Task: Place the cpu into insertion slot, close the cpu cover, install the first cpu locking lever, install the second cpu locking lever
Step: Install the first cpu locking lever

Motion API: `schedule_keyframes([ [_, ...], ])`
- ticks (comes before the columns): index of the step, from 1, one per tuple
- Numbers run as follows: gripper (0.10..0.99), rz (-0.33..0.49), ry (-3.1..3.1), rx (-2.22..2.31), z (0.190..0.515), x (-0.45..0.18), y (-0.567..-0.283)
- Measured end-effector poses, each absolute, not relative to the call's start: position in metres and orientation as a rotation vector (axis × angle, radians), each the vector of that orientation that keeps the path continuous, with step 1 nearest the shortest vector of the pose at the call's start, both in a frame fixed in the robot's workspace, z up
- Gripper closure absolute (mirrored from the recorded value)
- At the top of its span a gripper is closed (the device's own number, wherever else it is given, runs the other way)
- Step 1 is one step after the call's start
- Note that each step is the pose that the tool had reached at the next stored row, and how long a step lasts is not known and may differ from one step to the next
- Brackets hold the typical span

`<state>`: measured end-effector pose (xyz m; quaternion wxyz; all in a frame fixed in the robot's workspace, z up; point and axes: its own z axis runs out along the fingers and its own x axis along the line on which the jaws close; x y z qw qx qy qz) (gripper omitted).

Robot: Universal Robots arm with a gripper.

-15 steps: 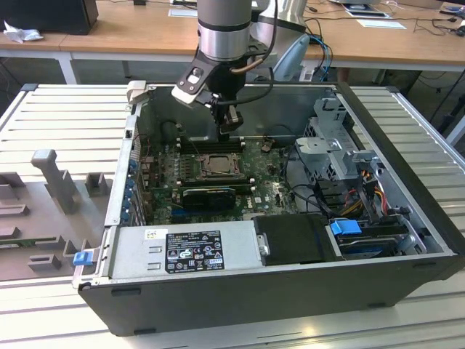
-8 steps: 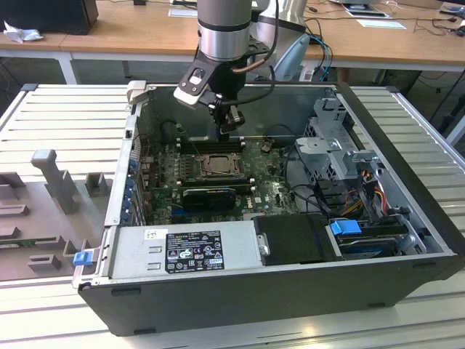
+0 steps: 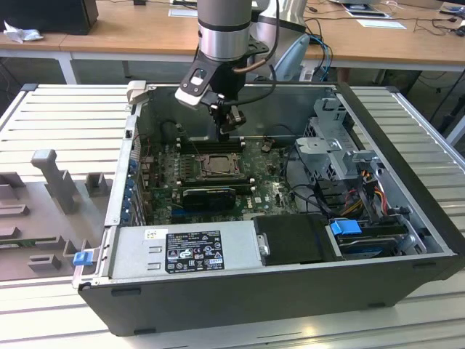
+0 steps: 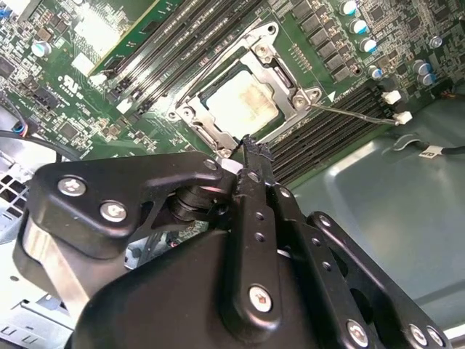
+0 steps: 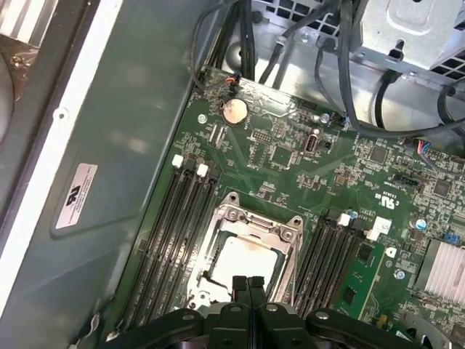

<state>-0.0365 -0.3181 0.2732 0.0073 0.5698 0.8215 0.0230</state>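
a ribbed metal table (image 3: 73, 109) carries an open computer case (image 3: 290, 291), with a grey rack (image 3: 54, 178) beside it.

arm (image 3: 225, 29) — vertical, pointing down | fingers (image 5: 239, 291) — apparently pressed together, tips touching

Even, bright overhead light throughout. Glare whitens the chip (image 4: 243, 98) top in the second wrist view; the computer case (image 3: 290, 291) interior lies in soft shadow.

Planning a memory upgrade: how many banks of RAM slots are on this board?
2: one bank beside the cpu, the other bank on its opposite side; more may be hidden.
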Motion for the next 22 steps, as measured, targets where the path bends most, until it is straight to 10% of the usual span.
schedule_keyframes([
  [22, 0.98, 0.073, 2.651, 1.66, 0.2732, -0.0366, -0.3181],
])
